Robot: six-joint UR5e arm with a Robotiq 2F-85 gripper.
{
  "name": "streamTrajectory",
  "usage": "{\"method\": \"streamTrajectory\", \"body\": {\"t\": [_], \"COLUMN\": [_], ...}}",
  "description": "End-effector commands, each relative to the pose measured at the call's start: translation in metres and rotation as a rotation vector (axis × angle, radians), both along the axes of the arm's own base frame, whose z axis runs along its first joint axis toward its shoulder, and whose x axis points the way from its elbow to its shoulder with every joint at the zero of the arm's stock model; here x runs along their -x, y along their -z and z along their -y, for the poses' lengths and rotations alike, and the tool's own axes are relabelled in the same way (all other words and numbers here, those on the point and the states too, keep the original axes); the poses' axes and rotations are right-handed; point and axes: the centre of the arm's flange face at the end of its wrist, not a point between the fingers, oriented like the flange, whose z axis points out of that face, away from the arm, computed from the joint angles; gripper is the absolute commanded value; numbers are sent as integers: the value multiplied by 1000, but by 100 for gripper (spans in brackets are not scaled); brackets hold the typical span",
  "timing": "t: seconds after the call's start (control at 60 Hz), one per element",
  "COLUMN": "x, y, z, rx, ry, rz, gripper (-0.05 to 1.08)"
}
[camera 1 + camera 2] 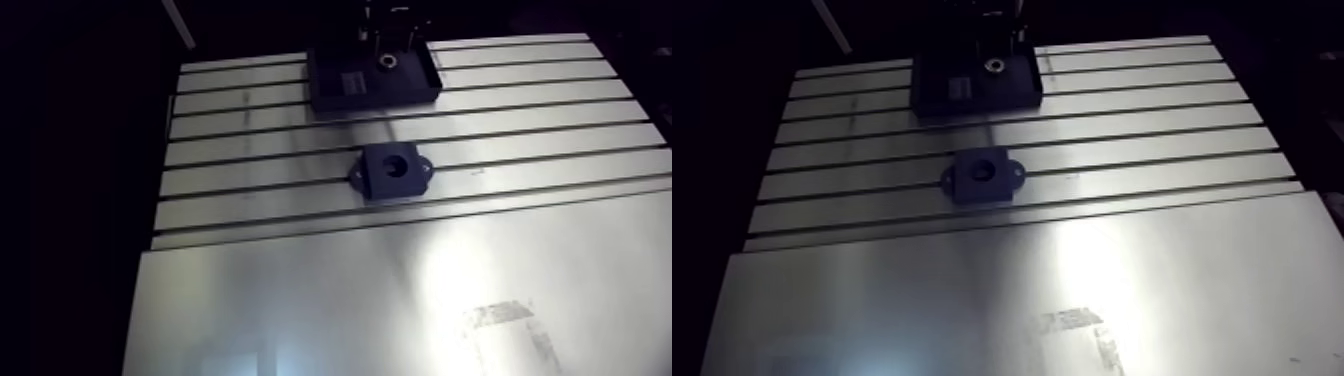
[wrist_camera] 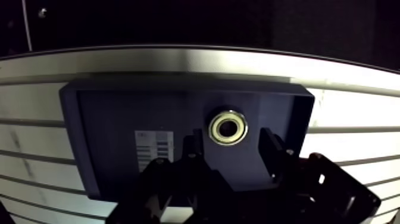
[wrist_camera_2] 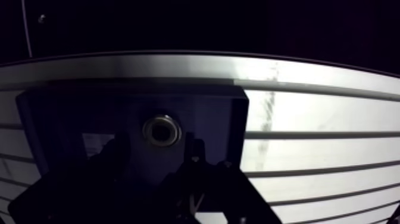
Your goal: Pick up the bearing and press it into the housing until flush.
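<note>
A small metal ring bearing [image 2: 228,128] lies flat in a shallow dark tray [image 2: 113,113] at the far side of the table. My gripper [image 2: 231,146] hangs right over the tray, open. Its two dark fingers [image 2: 271,146] stand apart, one to each side of the bearing and a little short of it, touching nothing. The gap is wider than the bearing. In the arm view the dark housing [image 1: 392,170], a block with a round bore and two side ears, sits in the middle of the slotted table, well apart from the tray [image 1: 340,90].
A white printed label [image 2: 153,148] lies in the tray beside the bearing. The slotted table [image 1: 560,120] runs wide to both sides. A smooth metal plate [image 1: 380,300] covers the near part. The table's far edge lies just beyond the tray.
</note>
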Motion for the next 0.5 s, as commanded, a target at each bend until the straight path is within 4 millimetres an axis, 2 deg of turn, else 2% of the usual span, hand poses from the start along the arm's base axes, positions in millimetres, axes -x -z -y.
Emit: {"method": "streamTrajectory", "body": {"t": [0.017, 0.5], "x": [0, -1], "y": [2, 4], "z": [0, 0], "rx": [-1, 0], "ry": [-1, -6], "rz": [-6, -12], "gripper": [41, 41]}}
